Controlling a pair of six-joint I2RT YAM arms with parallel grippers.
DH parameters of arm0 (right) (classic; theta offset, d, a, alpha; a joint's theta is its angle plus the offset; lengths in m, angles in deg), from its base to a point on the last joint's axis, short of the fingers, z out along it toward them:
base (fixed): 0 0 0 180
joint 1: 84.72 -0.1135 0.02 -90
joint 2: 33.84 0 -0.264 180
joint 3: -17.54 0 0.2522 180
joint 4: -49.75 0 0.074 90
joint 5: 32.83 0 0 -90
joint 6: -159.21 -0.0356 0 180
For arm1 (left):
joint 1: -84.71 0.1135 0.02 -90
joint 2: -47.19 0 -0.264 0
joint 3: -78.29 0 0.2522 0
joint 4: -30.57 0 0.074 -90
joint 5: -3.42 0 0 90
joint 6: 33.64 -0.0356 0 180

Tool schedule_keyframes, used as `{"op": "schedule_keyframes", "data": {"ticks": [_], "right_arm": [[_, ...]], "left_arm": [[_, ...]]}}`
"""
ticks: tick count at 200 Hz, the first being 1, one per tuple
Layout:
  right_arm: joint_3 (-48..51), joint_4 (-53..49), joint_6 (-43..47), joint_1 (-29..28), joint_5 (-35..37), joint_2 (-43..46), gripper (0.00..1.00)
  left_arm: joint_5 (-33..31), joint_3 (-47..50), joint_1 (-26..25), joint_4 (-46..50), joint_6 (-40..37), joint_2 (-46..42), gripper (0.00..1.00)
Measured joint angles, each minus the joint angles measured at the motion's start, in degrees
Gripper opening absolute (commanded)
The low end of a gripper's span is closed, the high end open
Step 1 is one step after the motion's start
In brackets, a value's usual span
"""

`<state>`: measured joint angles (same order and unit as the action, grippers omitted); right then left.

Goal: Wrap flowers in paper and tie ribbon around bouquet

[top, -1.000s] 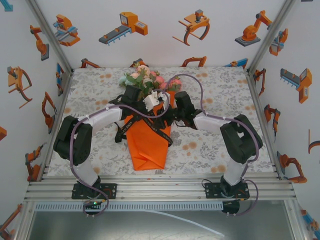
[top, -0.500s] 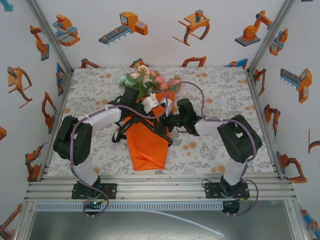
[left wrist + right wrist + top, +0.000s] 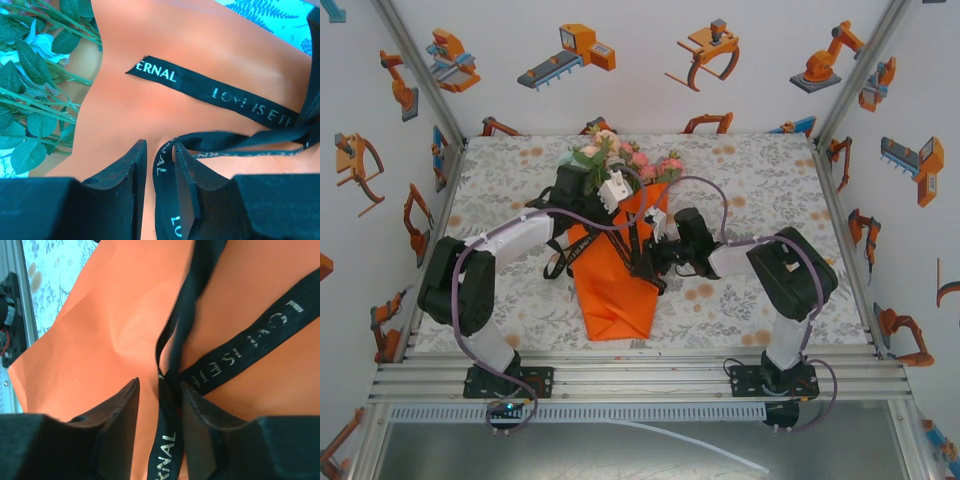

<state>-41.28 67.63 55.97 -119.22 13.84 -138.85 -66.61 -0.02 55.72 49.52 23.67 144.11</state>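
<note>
Tying step: the paper (image 3: pixel 610 290) is already a cone around the flowers (image 3: pixel 620 158), and you are working the ribbon (image 3: pixel 225 97).
The bouquet (image 3: pixel 615 250) lies mid-table (image 3: pixel 770 180), blooms toward 12 o'clock and cone tip toward 6. Your left gripper (image 3: pixel 159 150) sits at the cone's 11 o'clock and your right gripper (image 3: pixel 160 387) at its 3 o'clock. Each has its jaws part open at a strand of ribbon, not yet closed on it. The black ribbon, lettered in white, crosses the smooth orange paper at the cone's waist, with one cut end lying flat and loose. Next, I judge, you close on the two strands and draw them apart evenly to cinch the knot. Keep the pull gentle, so the thin paper neither crumples nor slides off the stems.
</note>
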Motion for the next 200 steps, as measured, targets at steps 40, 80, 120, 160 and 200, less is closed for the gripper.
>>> {"op": "schedule_keyframes", "data": {"ticks": [40, 80, 120, 160, 200], "right_arm": [[-0.04, 1.68, -5.14, -0.26, 0.76, -0.07, 0.0], [-2.36, 1.86, -18.58, -0.13, 1.18, 0.37, 0.0], [-4.9, 3.32, -33.11, 0.39, 2.43, 0.92, 0.0], [-5.11, 4.15, -44.33, 1.25, 2.56, 1.46, 0.0], [-5.7, 4.52, -50.51, 2.01, 3.13, 3.63, 0.0]], "left_arm": [[0.46, 0.0, 0.15, -1.33, 1.33, 0.0, 0.32], [0.48, 3.3, 0.5, -5.79, 6.34, -3.34, 0.43], [-0.68, 8.31, 3.67, -11.1, 17.64, -12.96, 0.55], [-0.46, 19.39, 4.13, -18.43, 31.82, -25.66, 0.55], [4.24, 32.3, 2.62, -28.22, 37.53, -28.46, 0.54]]}}
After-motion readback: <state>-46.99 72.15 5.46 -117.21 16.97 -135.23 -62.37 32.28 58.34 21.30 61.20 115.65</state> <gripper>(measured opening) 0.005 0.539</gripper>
